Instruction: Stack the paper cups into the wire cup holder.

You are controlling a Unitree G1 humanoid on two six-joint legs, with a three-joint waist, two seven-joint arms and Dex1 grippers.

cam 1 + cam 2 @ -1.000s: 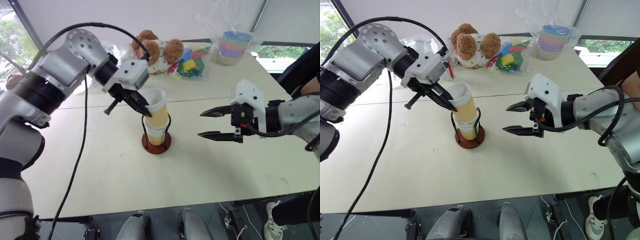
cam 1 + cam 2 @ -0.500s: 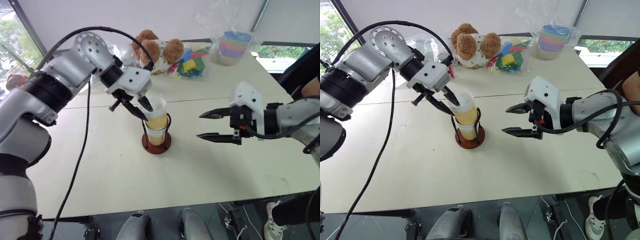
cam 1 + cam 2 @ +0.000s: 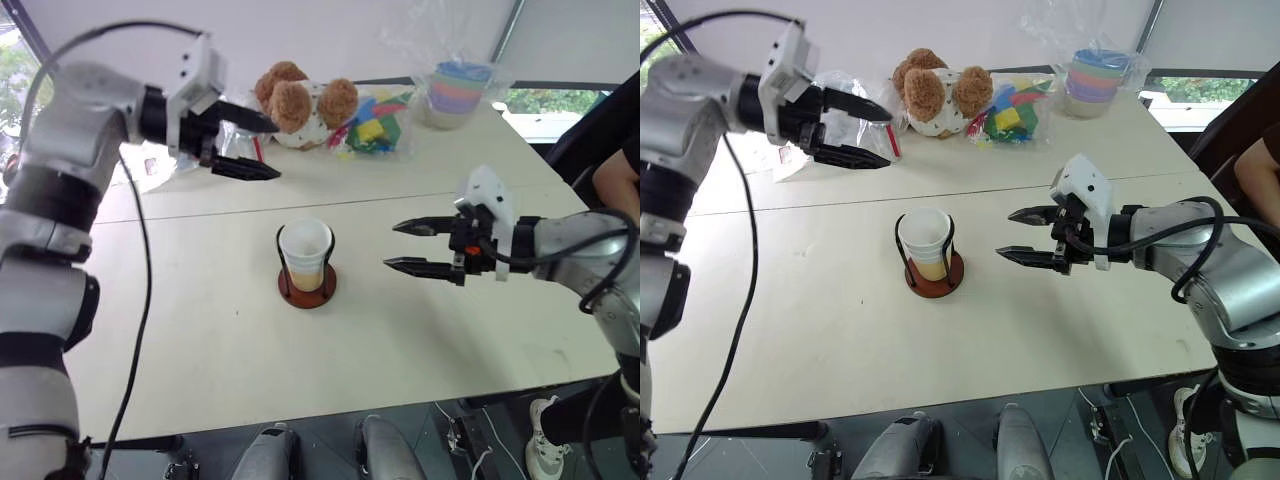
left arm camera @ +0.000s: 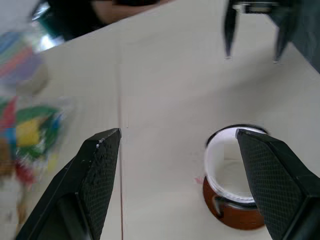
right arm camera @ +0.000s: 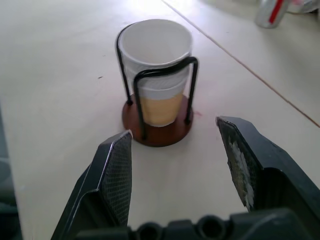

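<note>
The paper cups (image 3: 305, 248) sit nested and upright inside the wire cup holder (image 3: 322, 291) at the middle of the table, white rim on top and tan side showing through the black wires (image 5: 167, 75). My left gripper (image 3: 277, 150) hangs open and empty above the table, behind and to the left of the holder, well clear of the cups. My right gripper (image 3: 390, 246) stays open and empty to the right of the holder, pointing at it with a gap between. In the right wrist view the cups (image 5: 156, 52) stand just beyond the fingertips (image 5: 120, 150).
A brown plush bear (image 3: 300, 98), a bag of coloured blocks (image 3: 375, 125) and bagged pastel bowls (image 3: 460, 90) line the table's far side. A crumpled clear bag (image 3: 835, 90) lies behind my left gripper. A person's arm (image 3: 618, 175) shows at the right edge.
My left gripper opened, let go of the top cup and drew up and away to the back left. The cup dropped down into the stack. The right gripper hardly moved.
</note>
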